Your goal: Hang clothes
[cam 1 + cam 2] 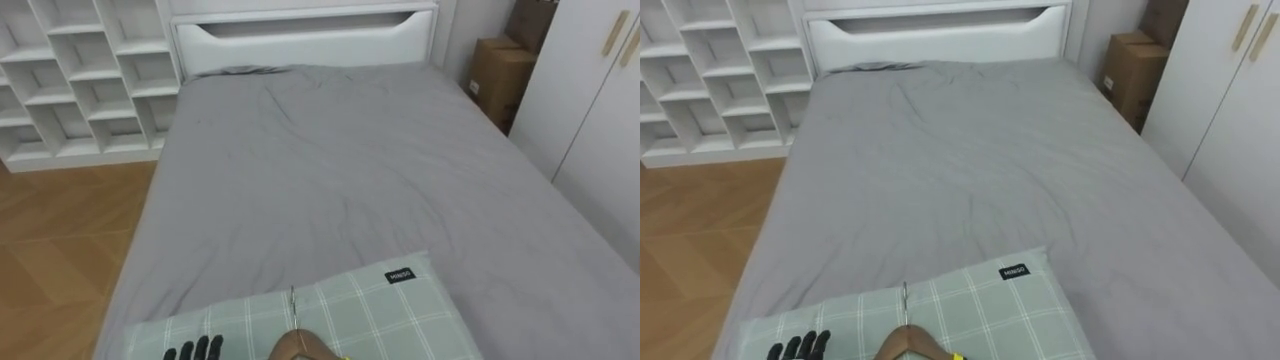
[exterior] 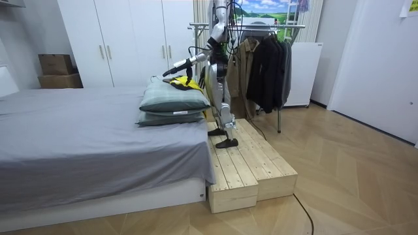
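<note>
Lying on the checked pillow (image 1: pixel 380 310) at the foot of the bed (image 1: pixel 330 170), the wooden hanger (image 1: pixel 908 342) and yellow garment (image 2: pixel 183 81) are not being gripped. The left hand (image 1: pixel 800 348) is being held beside them, fingers spread, pinching nothing.

Risks being judged: the hook being snagged in the pillow, or the garment being slid off if lifted by one end.

The clothes rack (image 2: pixel 261 27) is standing behind the robot, so a turn is being called for on the narrow wooden platform (image 2: pixel 251 163) — an edge could be overstepped.

The shelves (image 1: pixel 80 80) and cardboard box (image 1: pixel 497 75) are being noted well apart.
</note>
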### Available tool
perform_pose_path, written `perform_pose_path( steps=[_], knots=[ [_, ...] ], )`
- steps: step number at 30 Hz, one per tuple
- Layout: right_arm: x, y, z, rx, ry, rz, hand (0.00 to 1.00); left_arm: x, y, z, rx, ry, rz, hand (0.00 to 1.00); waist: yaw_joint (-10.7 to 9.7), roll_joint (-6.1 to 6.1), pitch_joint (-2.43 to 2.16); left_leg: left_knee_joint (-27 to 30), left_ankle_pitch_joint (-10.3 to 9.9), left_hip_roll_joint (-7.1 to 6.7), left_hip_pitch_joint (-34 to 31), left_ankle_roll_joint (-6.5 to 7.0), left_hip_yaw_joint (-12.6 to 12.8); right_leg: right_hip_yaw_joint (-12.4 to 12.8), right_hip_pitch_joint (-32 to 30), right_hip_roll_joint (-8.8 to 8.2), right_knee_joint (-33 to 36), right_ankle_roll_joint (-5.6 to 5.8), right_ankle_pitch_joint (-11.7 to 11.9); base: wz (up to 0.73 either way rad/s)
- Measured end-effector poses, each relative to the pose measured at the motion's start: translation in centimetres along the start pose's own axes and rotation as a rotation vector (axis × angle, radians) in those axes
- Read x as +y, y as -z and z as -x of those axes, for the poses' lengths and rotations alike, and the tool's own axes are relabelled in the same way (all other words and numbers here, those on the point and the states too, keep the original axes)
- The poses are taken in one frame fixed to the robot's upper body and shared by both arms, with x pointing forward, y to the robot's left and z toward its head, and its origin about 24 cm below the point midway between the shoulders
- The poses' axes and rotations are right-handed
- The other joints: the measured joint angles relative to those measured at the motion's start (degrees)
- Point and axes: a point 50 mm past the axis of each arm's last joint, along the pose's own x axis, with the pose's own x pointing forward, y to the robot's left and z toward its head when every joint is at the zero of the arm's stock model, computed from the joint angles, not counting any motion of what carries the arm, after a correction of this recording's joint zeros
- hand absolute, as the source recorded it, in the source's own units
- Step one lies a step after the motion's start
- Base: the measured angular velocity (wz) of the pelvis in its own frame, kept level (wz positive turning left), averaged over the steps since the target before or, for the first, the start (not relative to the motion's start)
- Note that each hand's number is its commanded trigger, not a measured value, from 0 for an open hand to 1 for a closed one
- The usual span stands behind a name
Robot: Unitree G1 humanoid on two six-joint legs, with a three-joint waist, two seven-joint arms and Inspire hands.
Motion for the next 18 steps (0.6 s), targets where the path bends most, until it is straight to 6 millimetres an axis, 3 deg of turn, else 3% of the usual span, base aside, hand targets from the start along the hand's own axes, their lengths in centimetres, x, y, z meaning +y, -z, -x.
perform_pose_path(
  steps=[8,18],
  knots=[
    [0.4,0.0,-0.1,0.008,-0.006,0.025,0.00,-1.4,0.3,0.7,0.017,0.062,-0.022,0.00,-0.04,-0.84,-0.45,0.00,0.00,0.00,-0.04,0.00,0.03,0.03,-0.02,0.00,-0.03,0.01,0.01,0.00],
    [0.8,-0.3,-0.2,0.009,-0.014,0.045,0.00,-2.0,0.3,1.0,0.023,0.088,-0.021,0.00,-0.08,-1.37,-0.26,-0.03,0.00,0.01,-0.23,0.00,-0.02,-0.04,-0.13,-0.02,-0.02,0.03,0.02,0.00]
  ],
)
